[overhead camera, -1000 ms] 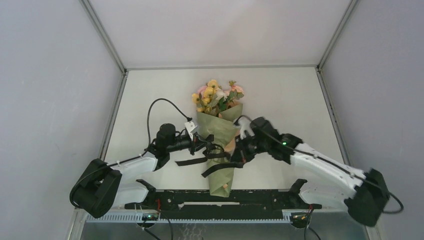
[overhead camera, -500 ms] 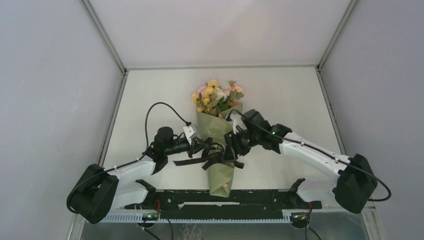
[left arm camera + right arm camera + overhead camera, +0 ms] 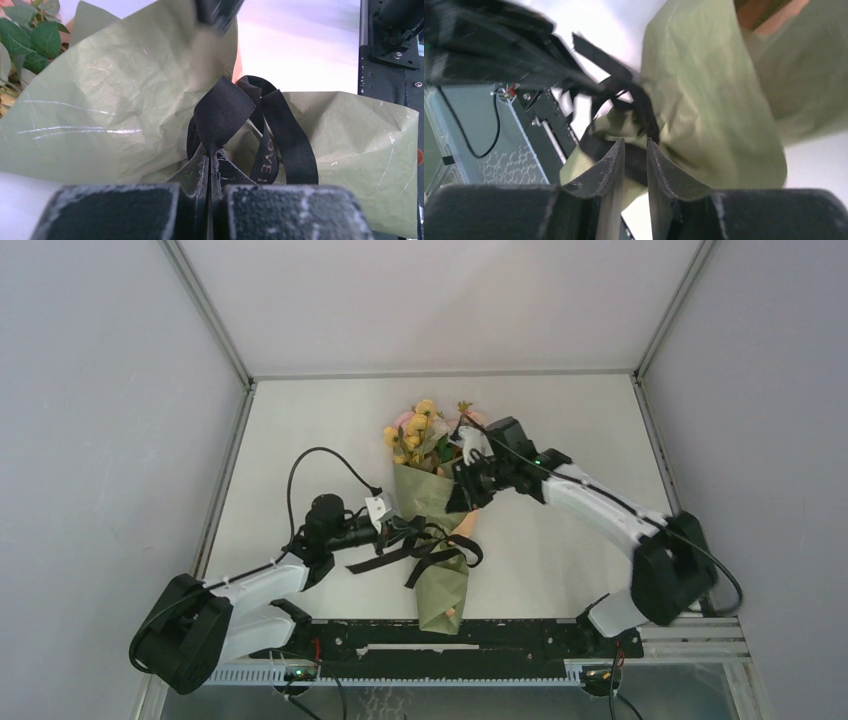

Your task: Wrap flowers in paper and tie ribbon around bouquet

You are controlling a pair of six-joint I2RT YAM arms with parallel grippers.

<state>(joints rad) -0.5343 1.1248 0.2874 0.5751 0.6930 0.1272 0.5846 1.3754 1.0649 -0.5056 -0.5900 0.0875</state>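
Observation:
The bouquet lies on the table as an olive-green paper [image 3: 440, 585] cone, with the flowers [image 3: 428, 432] sticking out of its far wide end. The black ribbon [image 3: 432, 550] is looped round the cone's middle, its loose ends trailing left. My left gripper [image 3: 397, 531] is at the cone's left side, shut on a ribbon [image 3: 223, 110] loop; the wrist view shows the band pinched between the closed tips of that gripper [image 3: 210, 159]. My right gripper [image 3: 464, 487] is by the cone's upper right edge. Its jaws stand slightly apart, and the right gripper [image 3: 635, 143] holds nothing above paper [image 3: 704, 90] and ribbon [image 3: 626, 95].
A black rail [image 3: 440, 636] runs along the near edge, just below the cone's tip. The left arm's cable [image 3: 318, 453] arches over the table at the left. Grey walls and metal posts enclose the white table [image 3: 560, 410].
The right gripper has let go of the ribbon and moved away from me, from the cone's middle up to its upper right edge. The left gripper keeps its hold and has stayed in place.

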